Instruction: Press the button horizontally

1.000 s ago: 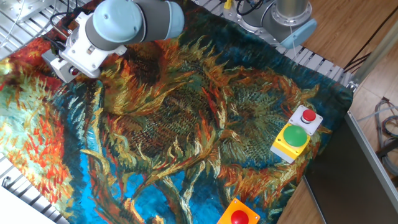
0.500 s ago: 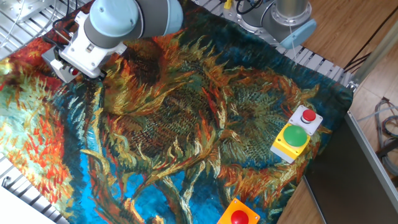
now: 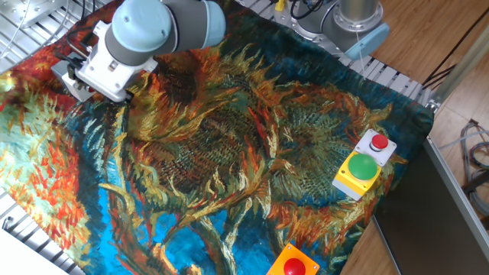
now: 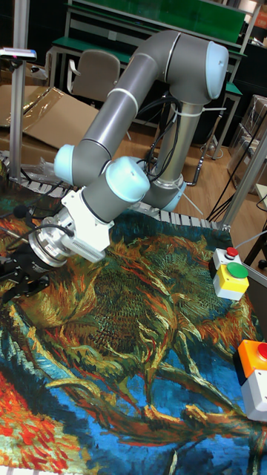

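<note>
The button [image 3: 379,141] is small, red and round, set in a light grey box [image 3: 387,153] at the right edge of the painted cloth. The tall fixed view shows the same button [image 4: 231,251] at the right, just behind a yellow box. My gripper [image 4: 18,279] is far from it at the cloth's left side, its black fingers low over the cloth. No gap or contact between the fingertips shows. In the fixed view the grey and white wrist [image 3: 103,65] hides the fingers.
A yellow box with a big green button [image 3: 359,171] stands against the grey box. An orange box with a red dome button [image 3: 293,265] sits at the near edge, shown behind a white box [image 4: 256,393] in the tall fixed view. The arm's base [image 3: 348,23] stands beyond the cloth's far edge.
The wrist has shifted only slightly at the cloth's left side. The boxes have not moved.
</note>
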Available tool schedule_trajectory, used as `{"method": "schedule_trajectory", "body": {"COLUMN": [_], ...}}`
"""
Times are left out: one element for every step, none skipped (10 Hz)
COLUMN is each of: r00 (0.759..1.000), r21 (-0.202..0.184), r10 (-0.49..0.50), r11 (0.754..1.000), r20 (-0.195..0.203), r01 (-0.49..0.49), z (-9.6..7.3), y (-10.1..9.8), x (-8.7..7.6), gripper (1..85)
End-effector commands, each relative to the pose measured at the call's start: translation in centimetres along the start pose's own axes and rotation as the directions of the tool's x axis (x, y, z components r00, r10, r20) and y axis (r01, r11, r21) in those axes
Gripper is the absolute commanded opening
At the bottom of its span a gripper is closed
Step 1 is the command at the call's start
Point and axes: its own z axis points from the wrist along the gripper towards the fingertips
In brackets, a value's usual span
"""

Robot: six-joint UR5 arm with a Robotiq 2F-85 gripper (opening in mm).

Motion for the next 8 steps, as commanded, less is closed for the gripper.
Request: {"method": "schedule_trajectory", "body": {"r00": [1.0,1.0,0.998,0.997,0.999,0.999,0.999,0.999], "r21": [-0.006,0.015,0.062,0.073,0.069,0.066,0.066,0.077], "r10": [-0.009,-0.026,-0.065,-0.075,-0.046,-0.049,-0.049,-0.05], "r11": [1.0,1.0,0.996,0.995,0.996,0.997,0.997,0.996], "r20": [-0.002,0.007,0.015,0.009,-0.019,-0.018,-0.013,-0.01], "r01": [0.009,0.026,0.064,0.074,0.047,0.05,0.05,0.051], "z": [0.4,0.4,0.4,0.4,0.4,0.4,0.4,0.6], "y": [0.3,-0.2,-1.5,-1.7,-1.7,-1.6,-1.6,-1.7], "x": [0.7,0.4,0.1,0.2,1.0,1.0,0.9,1.2], "gripper": [59.7,59.7,59.7,59.0,58.7,58.7,59.3,59.7]}}
